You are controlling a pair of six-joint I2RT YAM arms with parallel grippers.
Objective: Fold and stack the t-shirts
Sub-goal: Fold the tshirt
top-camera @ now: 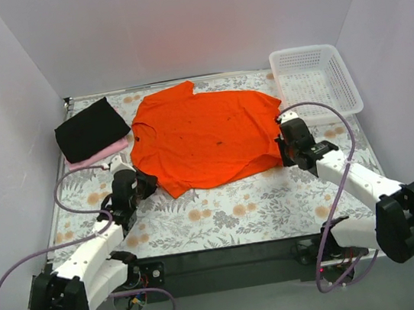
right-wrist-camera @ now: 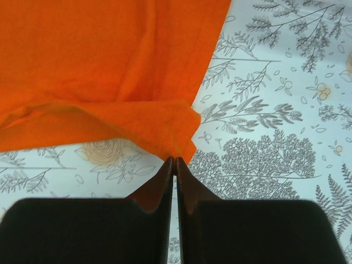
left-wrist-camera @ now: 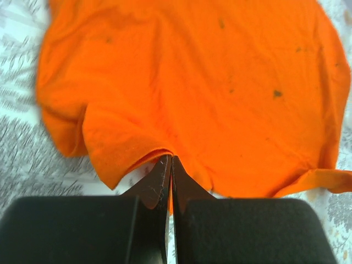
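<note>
While the orange t-shirt (top-camera: 204, 136) lies spread flat, speckled with faint dark spots, on the middle of the floral-patterned surface (top-camera: 238, 212), we see both arms reaching to its near edge. Our left end effector (left-wrist-camera: 169, 159) has its fingers pressed together on the hem at the near left, with a sliver of orange cloth showing between them, so it pinches the shirt. Our right end effector (right-wrist-camera: 175, 160) is also pressed together, its tips touching the near right corner of the shirt, though we cannot tell whether any cloth is caught. At the far left a folded black t-shirt (top-camera: 91, 129) rests on a pale pink t-shirt (top-camera: 103, 154). A white mesh basket (top-camera: 304, 50) sits at the far right.
</note>
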